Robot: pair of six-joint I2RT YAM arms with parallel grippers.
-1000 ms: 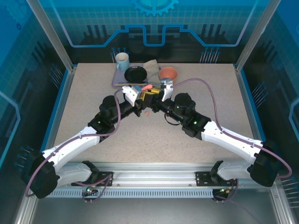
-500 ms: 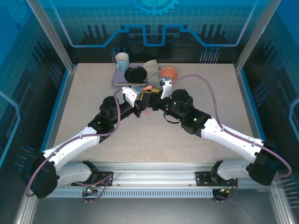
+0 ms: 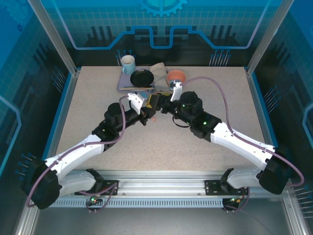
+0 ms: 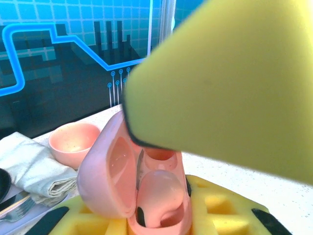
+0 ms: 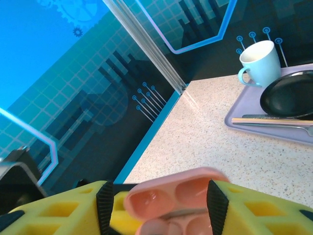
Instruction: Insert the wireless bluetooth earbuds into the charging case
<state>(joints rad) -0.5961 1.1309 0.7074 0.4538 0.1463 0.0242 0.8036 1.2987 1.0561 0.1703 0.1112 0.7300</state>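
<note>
charging case [image 4: 159, 193], open, pinched in left jaws; right jaws parted around it.

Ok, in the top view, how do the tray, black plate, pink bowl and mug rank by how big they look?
1. tray, clearly the largest
2. black plate
3. pink bowl, only slightly smaller than the plate, so this pair is close
4. mug, the smallest

All four sit together at the far edge, so distance from the camera hardly affects the order.
</note>
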